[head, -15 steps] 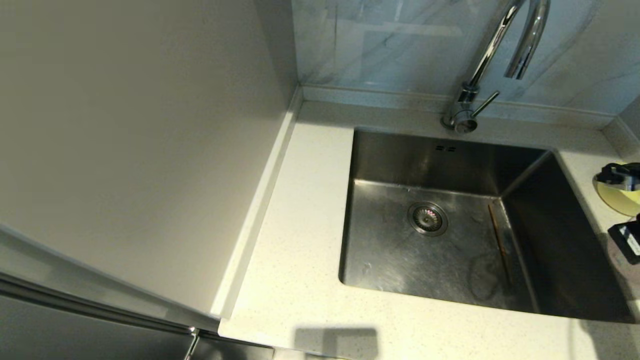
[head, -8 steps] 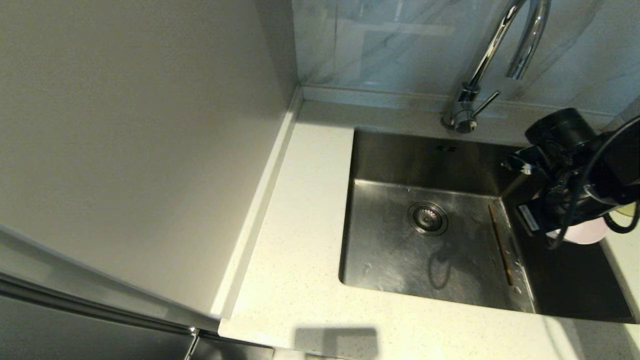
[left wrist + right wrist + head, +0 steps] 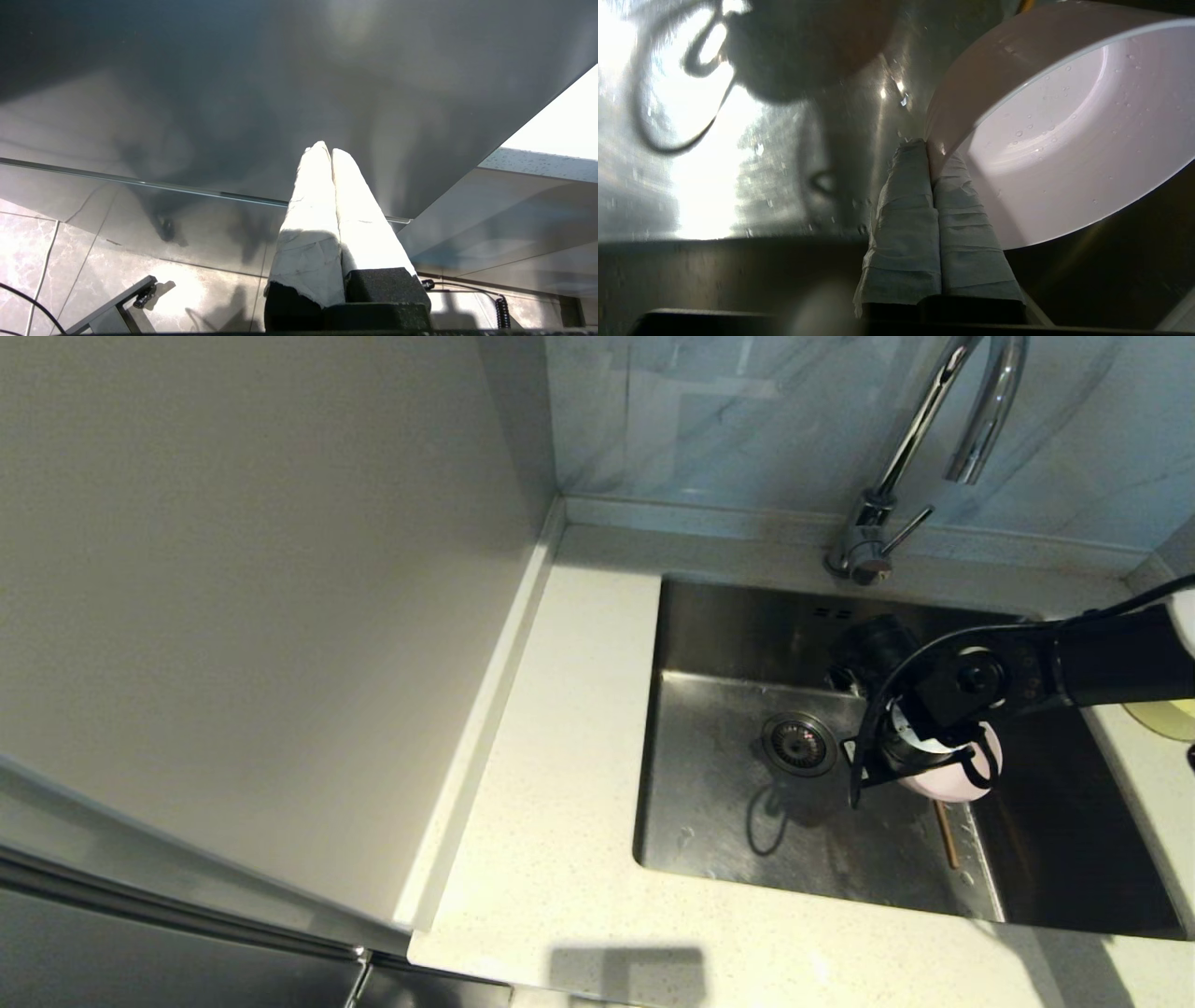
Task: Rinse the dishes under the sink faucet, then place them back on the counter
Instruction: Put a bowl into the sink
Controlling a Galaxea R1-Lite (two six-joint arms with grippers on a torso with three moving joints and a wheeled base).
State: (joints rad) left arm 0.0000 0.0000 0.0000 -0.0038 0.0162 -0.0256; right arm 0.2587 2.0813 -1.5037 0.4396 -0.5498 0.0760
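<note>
My right gripper (image 3: 930, 145) is shut on the rim of the pale pink bowl (image 3: 1064, 140), which has water drops inside. In the head view the right arm reaches from the right and holds the pink bowl (image 3: 948, 782) tilted low inside the sink (image 3: 738, 644), right of the drain (image 3: 798, 744) and in front of the faucet (image 3: 934, 429). The end of a brown chopstick (image 3: 948, 840) shows on the sink floor under the bowl. The yellow-green bowl (image 3: 1162, 719) sits on the counter (image 3: 560, 803) at the far right. My left gripper (image 3: 327, 150) is shut on nothing, parked below the counter.
A plain beige wall panel (image 3: 233, 616) fills the left. The faucet's lever handle (image 3: 907, 529) sticks out to the right at its base. The marbled backsplash (image 3: 747, 420) runs behind the sink.
The right arm has swung left from the counter at the right into the sink, carrying the pink bowl down beside the drain. The left arm has not moved.
</note>
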